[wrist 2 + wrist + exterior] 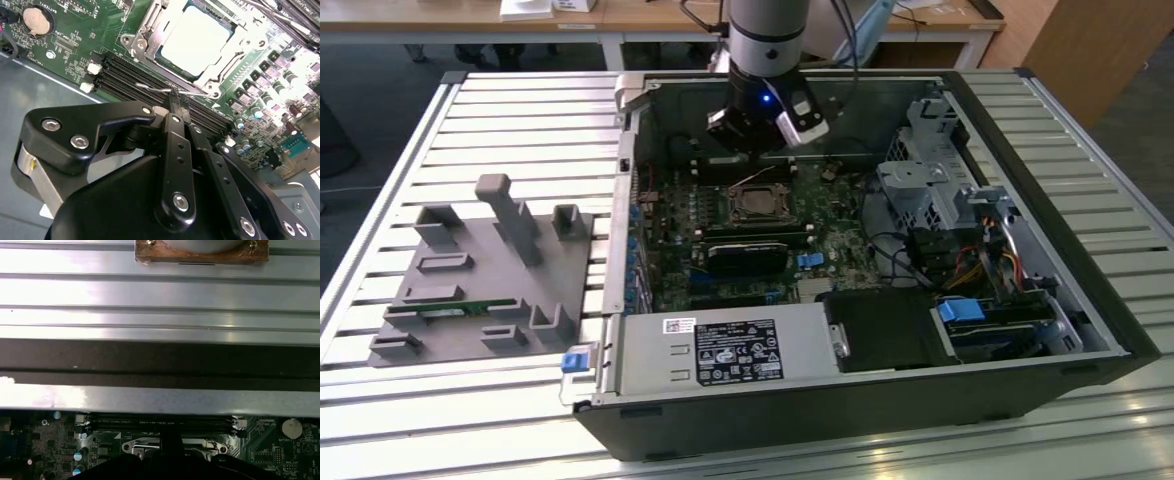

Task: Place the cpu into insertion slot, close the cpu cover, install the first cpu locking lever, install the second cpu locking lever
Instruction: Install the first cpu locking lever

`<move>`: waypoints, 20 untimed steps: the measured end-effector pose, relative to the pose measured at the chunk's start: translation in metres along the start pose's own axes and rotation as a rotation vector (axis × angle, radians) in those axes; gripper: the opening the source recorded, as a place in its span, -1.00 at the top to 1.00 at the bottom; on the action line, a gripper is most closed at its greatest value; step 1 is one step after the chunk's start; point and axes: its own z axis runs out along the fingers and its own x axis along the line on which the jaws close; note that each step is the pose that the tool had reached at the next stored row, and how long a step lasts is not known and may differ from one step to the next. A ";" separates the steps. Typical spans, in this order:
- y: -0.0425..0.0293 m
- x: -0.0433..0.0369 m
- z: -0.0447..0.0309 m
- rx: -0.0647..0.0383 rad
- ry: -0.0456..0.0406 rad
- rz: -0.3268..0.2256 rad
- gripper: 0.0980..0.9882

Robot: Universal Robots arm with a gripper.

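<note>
The gripper (175, 102) is hanging low inside the open computer case (1067, 300), just beside the insertion slot (192, 45). In the second wrist view its black fingers (176, 112) are standing pressed together into one narrow tip, and that tip is touching a thin silver wire locking lever (165, 90) lying along the near edge of the socket, over the long black memory slots (150, 75). Whether the tip is actually pinching the wire, I cannot tell.

The cpu (195, 37) is sitting flat in the insertion slot, its pale silver-grey top catching a strong glare. The cpu cover (150, 32), a thin bright metal frame with an open window, is lying closed around it, so the chip is showing through the window.

In the exterior view the socket (757, 203) is lying on the green motherboard (854, 255) just below the gripper (754, 140). A grey moulded fixture tray (480, 290) with upright posts is standing on the slatted aluminium table (520, 110) towards the exterior view's left, close beside the case. The first wrist view is looking over the case's metal wall (160, 397) at the table slats.
</note>
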 end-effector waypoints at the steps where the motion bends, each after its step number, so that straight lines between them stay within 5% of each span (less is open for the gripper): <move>1: 0.0000 -0.0004 0.0002 0.000 0.0000 0.000 0.98; 20: 0.0004 -0.0139 0.0081 0.000 0.0008 0.000 0.98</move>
